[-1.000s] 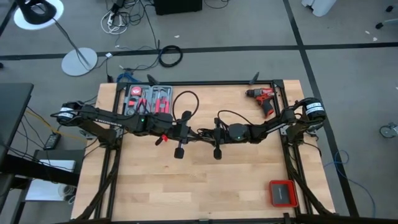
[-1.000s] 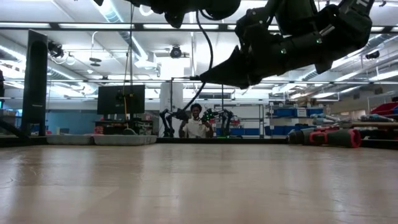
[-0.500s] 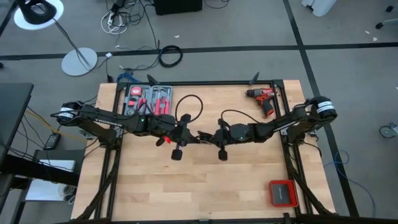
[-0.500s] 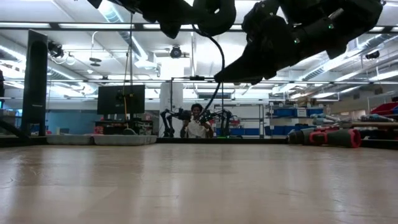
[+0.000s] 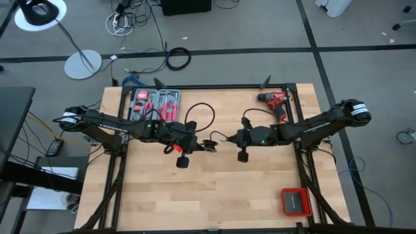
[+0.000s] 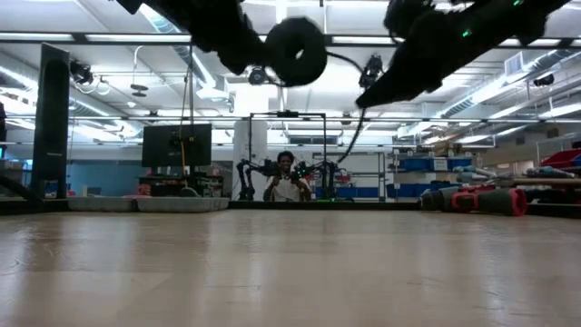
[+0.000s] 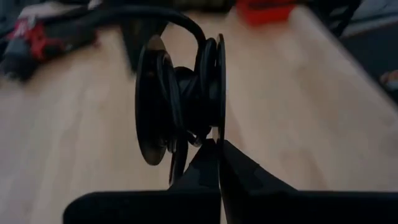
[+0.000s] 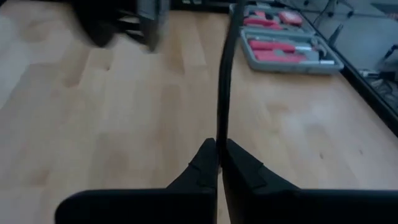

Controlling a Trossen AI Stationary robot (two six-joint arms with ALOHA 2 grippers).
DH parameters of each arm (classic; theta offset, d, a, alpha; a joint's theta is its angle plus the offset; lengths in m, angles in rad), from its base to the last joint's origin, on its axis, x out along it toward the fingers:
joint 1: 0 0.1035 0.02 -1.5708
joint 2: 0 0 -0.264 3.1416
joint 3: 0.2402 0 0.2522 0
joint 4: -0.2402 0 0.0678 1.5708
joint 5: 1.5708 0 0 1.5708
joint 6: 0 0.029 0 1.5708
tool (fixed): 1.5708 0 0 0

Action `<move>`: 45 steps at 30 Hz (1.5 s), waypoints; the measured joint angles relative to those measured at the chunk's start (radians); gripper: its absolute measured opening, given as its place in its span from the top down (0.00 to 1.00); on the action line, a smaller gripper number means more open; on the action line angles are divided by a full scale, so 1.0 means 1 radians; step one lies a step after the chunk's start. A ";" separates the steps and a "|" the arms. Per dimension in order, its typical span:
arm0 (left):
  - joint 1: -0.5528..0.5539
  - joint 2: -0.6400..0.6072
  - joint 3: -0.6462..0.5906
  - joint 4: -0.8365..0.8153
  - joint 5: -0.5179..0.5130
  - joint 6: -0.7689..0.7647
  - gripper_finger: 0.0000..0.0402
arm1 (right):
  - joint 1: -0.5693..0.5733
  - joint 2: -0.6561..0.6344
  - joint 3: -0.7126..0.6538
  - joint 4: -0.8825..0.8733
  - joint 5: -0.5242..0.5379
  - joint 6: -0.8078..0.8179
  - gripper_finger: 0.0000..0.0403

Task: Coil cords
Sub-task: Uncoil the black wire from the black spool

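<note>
The thin black cord is partly wound into a small coil (image 7: 180, 99), which hangs high above the table in the low view (image 6: 295, 50). A loop of my left arm's own cable shows over the table's middle in the high view. My left gripper (image 5: 208, 144) is shut on the coil. My right gripper (image 5: 221, 138) is just right of it, shut on a free strand of the cord (image 8: 222, 87). Both grippers are well above the tabletop. My left gripper (image 7: 216, 144) pinches the rim of one of the spool's flat end discs between its two fingers. The coil stands on edge beyond the fingertips, lifted clear of the table. My right gripper (image 8: 219, 149) pinches a single strand of the cord (image 8: 220, 134) between its two fingertips. The strand runs straight on from the fingers, along them, clear of the table.
A red drill (image 5: 276, 104) lies at the far right of the table. A grey case of red tools (image 5: 155, 104) lies at the far left. A red box (image 5: 296, 201) sits near the front right corner. Bare wood (image 5: 214, 195) lies below the grippers.
My right gripper has drawn back toward the table's right edge, still shut on the cord. My left gripper has shifted a little toward the left and near edge and turned, so the coil now shows face-on in the low view.
</note>
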 joint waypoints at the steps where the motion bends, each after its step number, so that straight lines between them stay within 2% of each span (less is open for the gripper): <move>1: 0.000 0.000 0.000 -0.011 -0.019 0.007 1.00 | 0.013 -0.016 0.000 -0.027 0.008 0.020 0.99; 5: 0.000 0.000 0.000 -0.041 -0.088 0.044 1.00 | 0.063 -0.045 0.000 -0.141 0.031 0.115 0.99; 9: 0.000 0.000 0.000 -0.041 -0.107 0.073 1.00 | 0.108 -0.025 0.000 -0.234 0.034 0.229 0.98; 18: -0.009 0.000 0.000 0.023 -0.100 0.106 1.00 | 0.151 0.119 0.000 -0.209 -0.016 0.409 0.96; 25: -0.035 0.000 -0.004 0.050 -0.040 0.102 1.00 | 0.175 0.253 0.000 -0.093 -0.117 0.498 0.79; 28: -0.065 0.000 -0.033 0.099 -0.033 0.088 1.00 | 0.196 0.263 0.000 -0.165 -0.175 0.563 0.72; 31: -0.093 0.000 -0.093 0.204 -0.030 0.057 1.00 | 0.223 0.237 0.000 -0.236 -0.188 0.608 0.68; 36: -0.107 0.000 -0.194 0.386 -0.039 -0.027 1.00 | 0.245 0.162 0.000 -0.209 -0.109 0.594 0.68; 40: -0.121 0.000 -0.220 0.482 -0.045 -0.041 1.00 | 0.242 0.127 0.000 -0.048 -0.005 0.488 0.68; 45: -0.138 0.000 -0.220 0.503 -0.051 -0.035 1.00 | 0.207 0.127 0.000 0.158 0.009 0.361 0.68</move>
